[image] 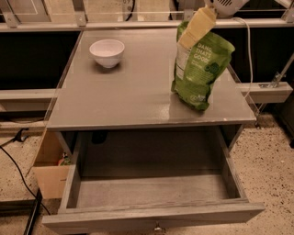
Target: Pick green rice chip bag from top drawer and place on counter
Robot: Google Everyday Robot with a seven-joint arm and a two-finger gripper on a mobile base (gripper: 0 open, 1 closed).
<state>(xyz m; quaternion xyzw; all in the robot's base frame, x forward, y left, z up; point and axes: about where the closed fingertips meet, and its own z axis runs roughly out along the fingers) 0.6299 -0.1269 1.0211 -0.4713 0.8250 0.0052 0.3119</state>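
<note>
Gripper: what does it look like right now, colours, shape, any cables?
The gripper, top right above the counter, is a flat, tapering cream-yellow piece under a rounded white housing. A thin white cable hangs beside it; whether it is the arm's is unclear.

White lettering on the green rice chip bag [202,73] read "DANG THAT'S GOOD". The print on its white side panel was too small to read. The bag stood near the right edge of the counter [128,92], and the gripper [189,39] was releasing its top.
</note>
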